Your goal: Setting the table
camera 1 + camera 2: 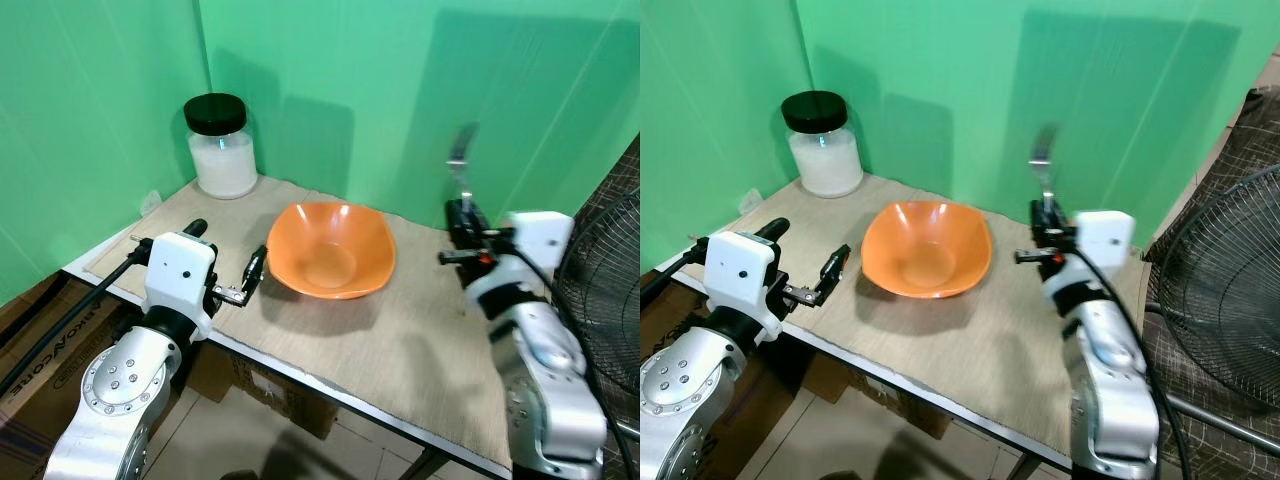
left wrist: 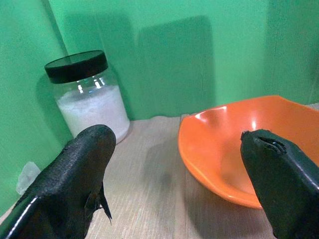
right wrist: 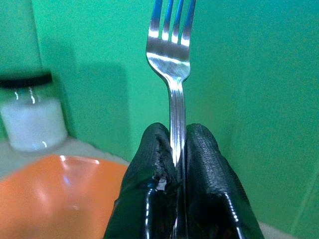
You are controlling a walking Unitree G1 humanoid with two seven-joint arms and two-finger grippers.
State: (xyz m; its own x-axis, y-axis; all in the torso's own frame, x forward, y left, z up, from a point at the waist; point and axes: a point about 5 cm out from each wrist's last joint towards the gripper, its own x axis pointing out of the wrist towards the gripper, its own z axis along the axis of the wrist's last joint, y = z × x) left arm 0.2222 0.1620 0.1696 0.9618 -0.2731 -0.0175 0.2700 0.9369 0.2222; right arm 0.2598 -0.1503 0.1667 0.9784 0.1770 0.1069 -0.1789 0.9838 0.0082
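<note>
The fork [image 3: 171,59] stands upright with its tines up, and its handle is clamped between the two black fingers [image 3: 149,164] of the right pincer [image 1: 462,212], which is raised above the far right part of the desk [image 1: 400,340]. In the head views the fork [image 1: 459,165] looks a little blurred against the green wall [image 1: 380,80]. To the left of this pincer, and lower, the orange bowl [image 1: 330,250] sits on the beige mat [image 1: 300,330] that covers the desk; the fork is beside the bowl and higher than it, not touching it. On the other side of the bowl is the left pincer [image 1: 256,268], also raised and just beside the bowl's near left rim; its fingers [image 2: 75,169] are spread apart with nothing between them (in the left wrist view the bowl [image 2: 239,144] and the jar [image 2: 87,94] appear between the two tips). The jar [image 1: 221,145] is of clear glass with a black lid and white content, and it stands in the far left corner of the desk, near the wall. A fan [image 1: 605,290] with a dark wire grille stands at the right, beside the desk, and a cardboard box [image 1: 60,350] is below the desk's left edge.
</note>
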